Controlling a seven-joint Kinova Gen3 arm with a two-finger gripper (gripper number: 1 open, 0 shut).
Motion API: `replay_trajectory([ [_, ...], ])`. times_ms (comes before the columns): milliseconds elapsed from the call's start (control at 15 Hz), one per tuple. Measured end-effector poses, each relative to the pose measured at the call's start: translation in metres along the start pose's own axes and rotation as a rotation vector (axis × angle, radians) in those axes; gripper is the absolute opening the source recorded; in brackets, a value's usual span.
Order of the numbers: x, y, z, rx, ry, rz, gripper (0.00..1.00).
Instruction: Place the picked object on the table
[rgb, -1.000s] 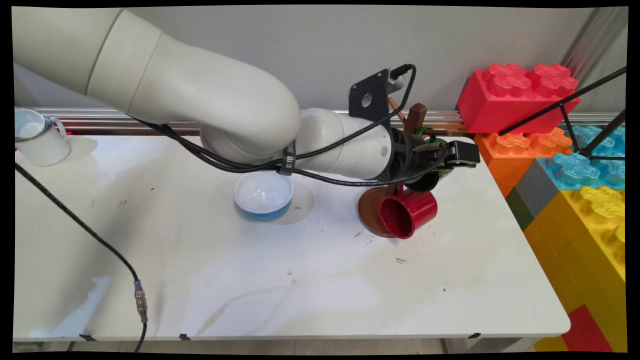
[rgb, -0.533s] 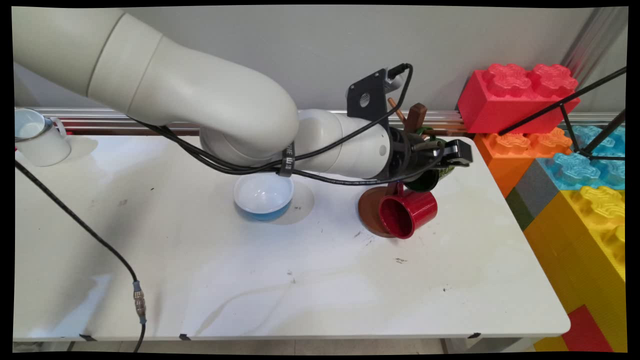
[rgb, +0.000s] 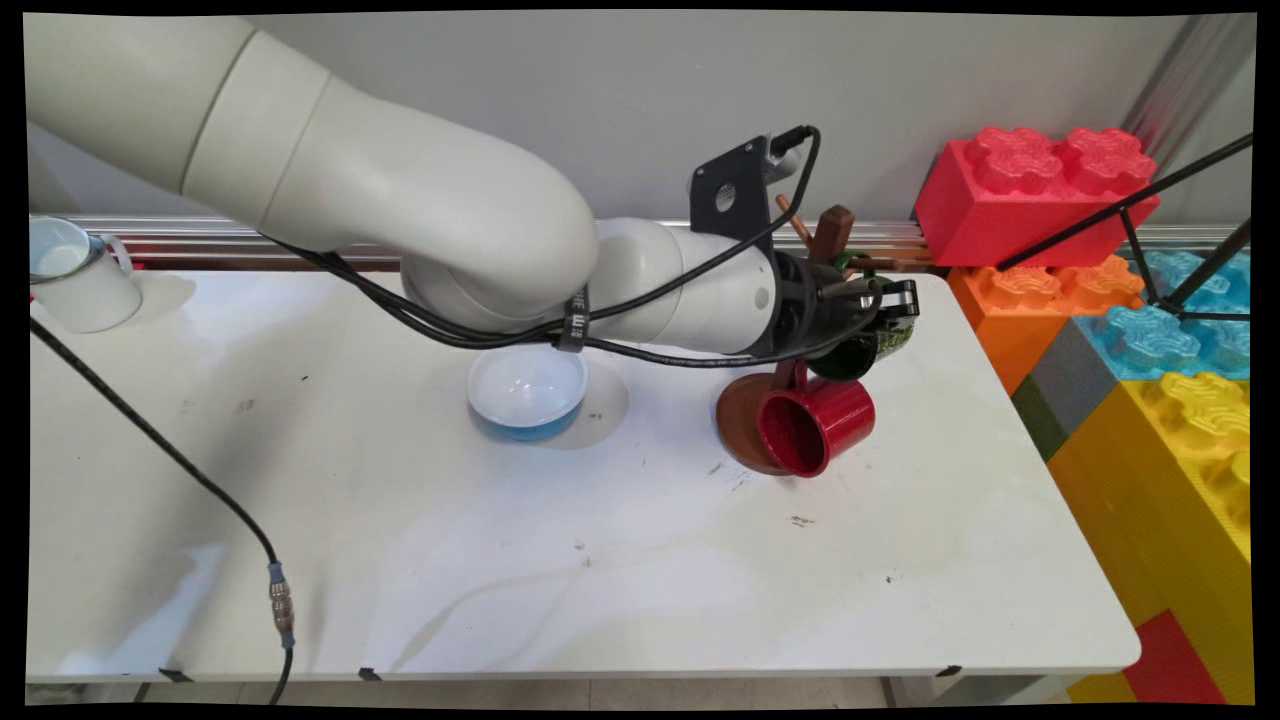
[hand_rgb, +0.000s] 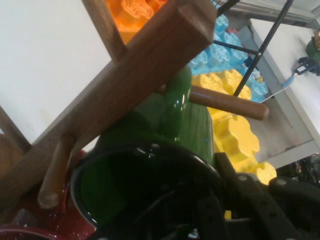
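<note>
A wooden mug tree (rgb: 832, 232) stands on a brown round base (rgb: 738, 422) at the table's back right. A red mug (rgb: 815, 425) hangs low on its near side, mouth toward the camera. A dark green mug (rgb: 855, 358) hangs just behind and above it. My gripper (rgb: 880, 318) reaches in from the left and is shut on the green mug's rim, with one finger (rgb: 902, 300) outside the wall. In the hand view the green mug (hand_rgb: 170, 120) fills the middle under the slanted wooden post (hand_rgb: 125, 90), and my gripper (hand_rgb: 210, 200) straddles its rim beside a peg (hand_rgb: 227, 102).
A white bowl with a blue outside (rgb: 527, 388) sits under the arm's forearm. A white mug (rgb: 75, 275) stands at the far left. Large toy bricks (rgb: 1040, 190) are stacked past the table's right edge, with black tripod rods (rgb: 1180, 240) across them. A black cable (rgb: 150, 440) hangs over the left side.
The outer finger has moved left toward the green mug, closing onto its wall. The hand has drawn slightly left. Mugs and tree stay put.
</note>
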Motion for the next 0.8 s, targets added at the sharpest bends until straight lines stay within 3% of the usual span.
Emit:
replay_trajectory([
  [467, -0.0016, -0.0048, -0.0031, 0.005, -0.006, 0.003, 0.00],
  [800, -0.0025, -0.0049, -0.0086, -0.018, -0.012, 0.002, 0.00],
])
